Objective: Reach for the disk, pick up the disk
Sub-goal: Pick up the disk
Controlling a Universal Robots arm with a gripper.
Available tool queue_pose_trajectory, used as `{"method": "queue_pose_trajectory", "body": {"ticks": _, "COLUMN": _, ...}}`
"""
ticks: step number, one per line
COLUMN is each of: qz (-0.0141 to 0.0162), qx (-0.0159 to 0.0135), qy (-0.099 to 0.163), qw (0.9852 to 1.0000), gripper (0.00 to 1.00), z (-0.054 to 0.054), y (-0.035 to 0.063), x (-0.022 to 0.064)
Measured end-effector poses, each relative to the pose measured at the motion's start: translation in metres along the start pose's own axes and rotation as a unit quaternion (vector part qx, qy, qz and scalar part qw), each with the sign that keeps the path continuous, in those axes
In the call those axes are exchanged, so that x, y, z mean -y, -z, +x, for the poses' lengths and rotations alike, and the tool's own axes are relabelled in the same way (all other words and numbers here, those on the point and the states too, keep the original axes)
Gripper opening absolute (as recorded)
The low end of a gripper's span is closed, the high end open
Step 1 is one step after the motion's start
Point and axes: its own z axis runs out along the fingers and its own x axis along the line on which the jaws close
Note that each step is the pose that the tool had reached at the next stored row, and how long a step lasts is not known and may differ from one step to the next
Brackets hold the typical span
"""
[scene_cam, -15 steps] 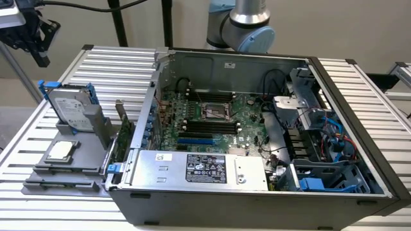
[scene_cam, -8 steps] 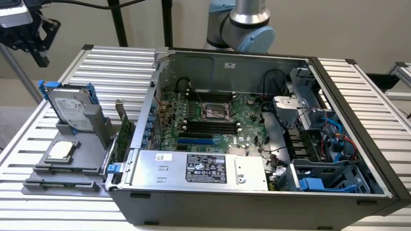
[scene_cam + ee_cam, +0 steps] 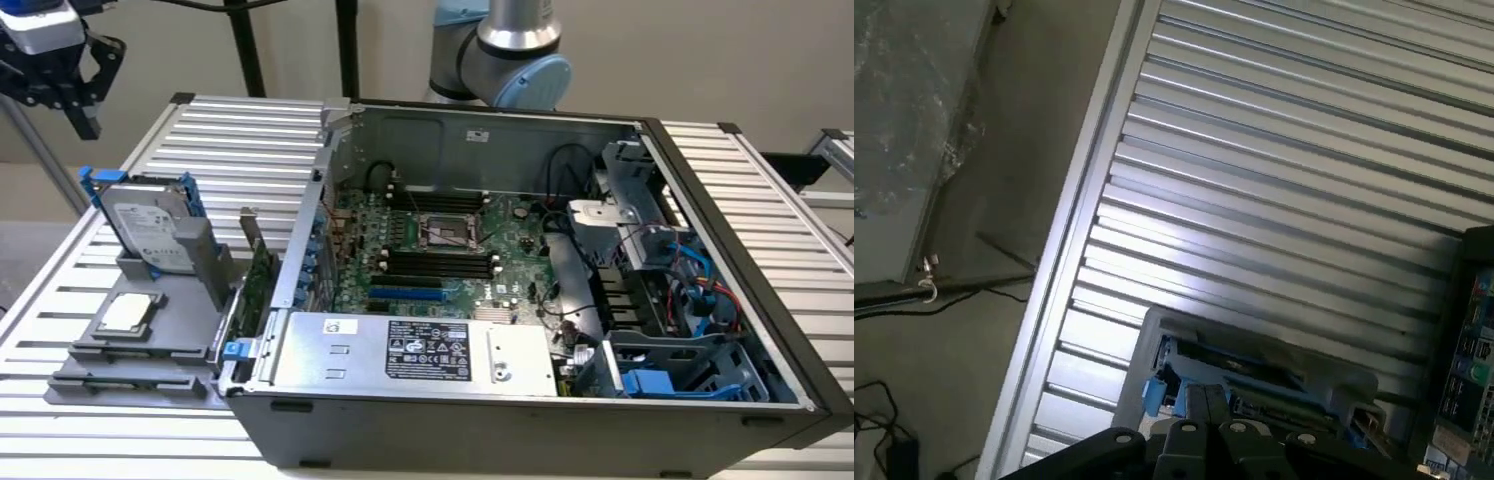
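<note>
**Reach under way, disk not yet touched**

From where I stand, the end effector hangs high over the far corner of the slatted table, on the exterior view's left. Its jaws are shut and hold nothing. The disk is lower and nearer, well apart from it. It stands on edge in a grey holder just beside the open computer case.

I judge this to be the reaching step. A grasp looks to call for a descent from above, with the jaws straddling the thin top edge inside the blue bracket.

The labelled face looks toward the near side, and the long axis seems close to upright.
</note>
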Motion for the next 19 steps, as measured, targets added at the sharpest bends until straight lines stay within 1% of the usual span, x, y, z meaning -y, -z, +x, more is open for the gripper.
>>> {"method": "queue_pose_trajectory", "body": {"ticks": 3, "qz": 0.0000, "qx": -0.0010, "qy": 0.027, "qw": 0.9996, "gripper": 0.11, "z": 0.0000, "y": -0.0002, "x": 0.0000}}
{"method": "queue_pose_trajectory", "body": {"ticks": 5, "qz": 0.0000, "qx": -0.0016, "qy": 0.045, "qw": 0.9990, "gripper": 0.11, "z": 0.0000, "y": -0.0004, "x": 0.0000}}
{"method": "queue_pose_trajectory", "body": {"ticks": 8, "qz": 0.0000, "qx": -0.0026, "qy": 0.073, "qw": 0.9974, "gripper": 0.11, "z": 0.0000, "y": -0.0007, "x": 0.0000}}
{"method": "queue_pose_trajectory", "body": {"ticks": 10, "qz": 0.0000, "qx": -0.0032, "qy": 0.091, "qw": 0.9959, "gripper": 0.11, "z": 0.0000, "y": -0.0010, "x": 0.0000}}
{"method": "queue_pose_trajectory", "body": {"ticks": 13, "qz": 0.0000, "qx": -0.0042, "qy": 0.117, "qw": 0.9931, "gripper": 0.11, "z": 0.0000, "y": -0.0013, "x": 0.0001}}
{"method": "queue_pose_trajectory", "body": {"ticks": 15, "qz": 0.0000, "qx": -0.0049, "qy": 0.136, "qw": 0.9907, "gripper": 0.11, "z": 0.0000, "y": -0.0015, "x": 0.0001}}
{"method": "queue_pose_trajectory", "body": {"ticks": 17, "qz": 0.0000, "qx": -0.0055, "qy": 0.154, "qw": 0.9881, "gripper": 0.11, "z": 0.0000, "y": -0.0017, "x": 0.0001}}
{"method": "queue_pose_trajectory", "body": {"ticks": 19, "qz": 0.0000, "qx": -0.0061, "qy": 0.172, "qw": 0.9851, "gripper": 0.11, "z": 0.0000, "y": -0.0019, "x": 0.0001}}
